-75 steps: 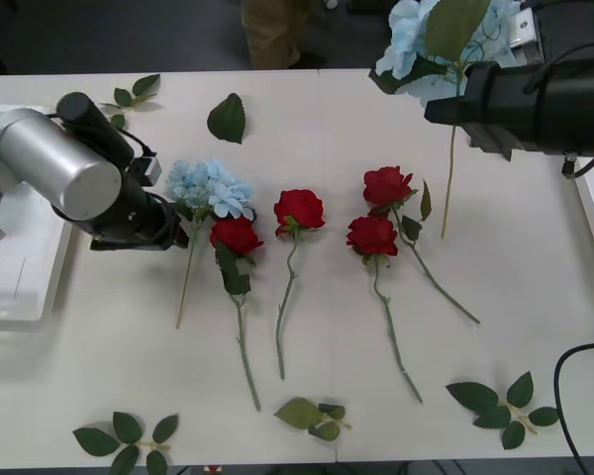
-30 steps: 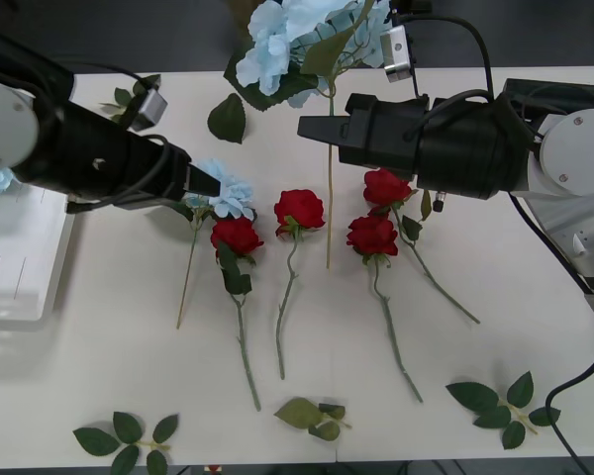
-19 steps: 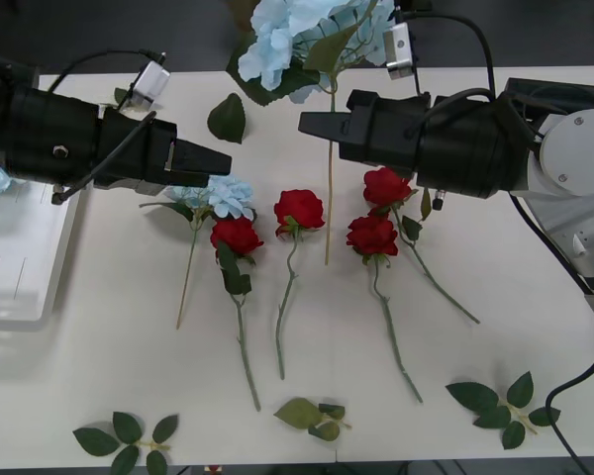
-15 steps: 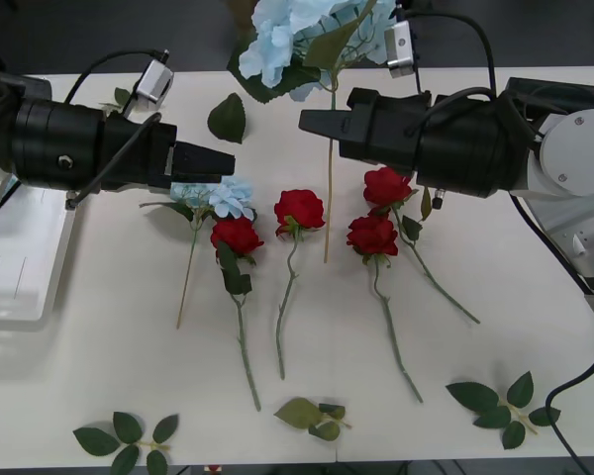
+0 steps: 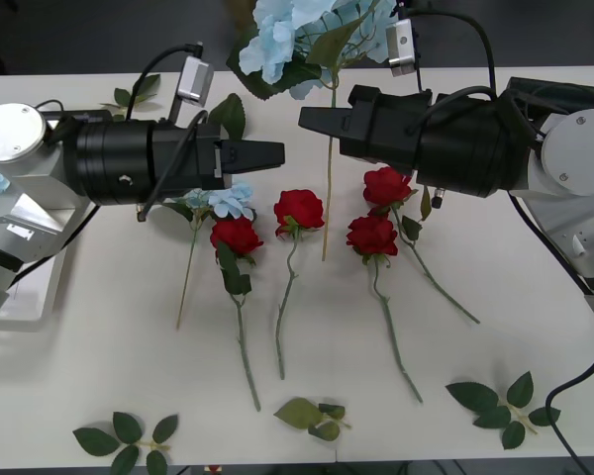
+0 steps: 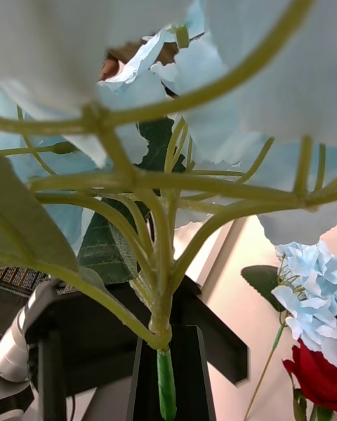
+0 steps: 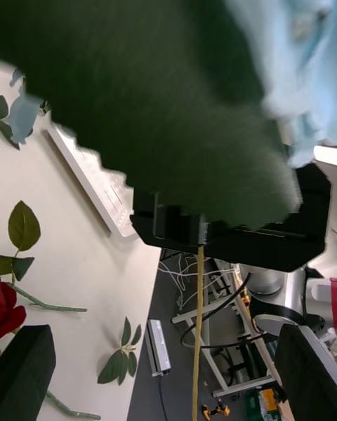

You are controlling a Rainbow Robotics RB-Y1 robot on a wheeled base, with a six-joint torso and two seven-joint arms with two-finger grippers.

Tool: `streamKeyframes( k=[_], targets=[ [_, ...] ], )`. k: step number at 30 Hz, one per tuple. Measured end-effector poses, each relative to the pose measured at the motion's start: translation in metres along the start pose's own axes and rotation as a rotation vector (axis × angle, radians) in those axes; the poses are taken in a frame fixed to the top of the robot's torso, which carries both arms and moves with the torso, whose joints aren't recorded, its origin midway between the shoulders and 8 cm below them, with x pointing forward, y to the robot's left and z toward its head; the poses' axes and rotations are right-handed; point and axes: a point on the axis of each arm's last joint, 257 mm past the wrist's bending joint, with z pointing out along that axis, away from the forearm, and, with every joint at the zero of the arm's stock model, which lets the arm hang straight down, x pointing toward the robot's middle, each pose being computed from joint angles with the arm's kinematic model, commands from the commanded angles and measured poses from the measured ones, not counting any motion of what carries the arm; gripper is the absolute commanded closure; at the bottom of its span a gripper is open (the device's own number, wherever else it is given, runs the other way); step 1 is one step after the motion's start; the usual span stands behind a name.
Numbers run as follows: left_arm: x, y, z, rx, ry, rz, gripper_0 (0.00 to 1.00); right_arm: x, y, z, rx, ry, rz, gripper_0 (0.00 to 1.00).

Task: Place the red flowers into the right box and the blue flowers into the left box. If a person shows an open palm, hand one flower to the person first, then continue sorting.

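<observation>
The right gripper [image 5: 312,121] pinches a blue hydrangea [image 5: 312,40] by its stem, which hangs straight down over the table middle. The left gripper [image 5: 273,155], fingers spread and empty, points at that stem from the left, level with it, so it looks nearest for a handover toward the left box [image 5: 25,297].

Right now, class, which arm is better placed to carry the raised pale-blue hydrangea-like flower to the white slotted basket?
Probably left. The left gripper is open near the pale-blue flower, on the side of the white slotted basket; the right gripper, shut on the flower's stem, sits farther off.
</observation>
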Motion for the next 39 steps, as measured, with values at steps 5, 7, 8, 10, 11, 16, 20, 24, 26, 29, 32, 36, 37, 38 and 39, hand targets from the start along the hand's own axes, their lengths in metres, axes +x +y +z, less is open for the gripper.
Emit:
streamKeyframes(
  k=[5,7,8,10,11,16,20,24,26,29,32,36,37,38,39],
  targets=[
    [0.016,0.009,0.021,-0.012,0.004,-0.043,0.08,-0.001,0.0,0.0,0.0,-0.003,0.001,1.0],
    [0.023,0.008,0.027,-0.005,0.011,-0.06,0.08,-0.001,0.0,0.0,-0.001,-0.003,0.001,1.0],
    [0.026,0.008,0.03,-0.001,0.012,-0.069,0.08,-0.001,0.0,0.0,0.0,-0.003,0.001,1.0],
    [0.031,0.008,0.036,0.005,0.015,-0.085,0.09,-0.001,0.0,0.0,0.0,-0.003,0.001,1.0],
    [0.034,0.008,0.039,0.007,0.016,-0.091,0.09,-0.001,0.0,0.0,0.0,-0.003,0.001,1.0],
    [0.042,0.004,0.053,0.023,0.024,-0.113,0.09,-0.001,0.0,0.0,0.0,-0.004,0.001,1.0],
    [0.043,-0.002,0.064,0.043,0.022,-0.115,0.08,-0.002,0.0,0.0,0.0,-0.007,0.001,1.0],
    [0.041,-0.005,0.073,0.053,0.015,-0.116,0.48,-0.003,0.0,0.0,0.0,-0.011,0.001,1.0],
    [0.041,-0.006,0.075,0.053,0.014,-0.117,0.84,-0.003,0.0,0.0,0.0,-0.012,0.001,1.0],
    [0.043,-0.006,0.076,0.055,0.017,-0.119,1.0,-0.004,0.0,0.0,0.001,-0.015,0.001,1.0],
    [0.043,-0.006,0.077,0.056,0.017,-0.119,1.0,-0.004,0.0,0.0,0.001,-0.015,0.001,1.0],
    [0.043,-0.007,0.077,0.058,0.016,-0.12,1.0,-0.005,0.0,0.0,0.001,-0.02,0.001,1.0],
    [0.043,-0.007,0.077,0.06,0.015,-0.121,1.0,-0.006,-0.001,0.0,0.001,-0.022,0.001,1.0],
    [0.043,-0.008,0.078,0.061,0.015,-0.122,1.0,-0.006,-0.001,0.0,0.001,-0.022,0.001,1.0],
    [0.043,-0.009,0.078,0.064,0.014,-0.122,1.0,-0.006,-0.001,0.0,0.002,-0.022,0.001,1.0]
  ],
)
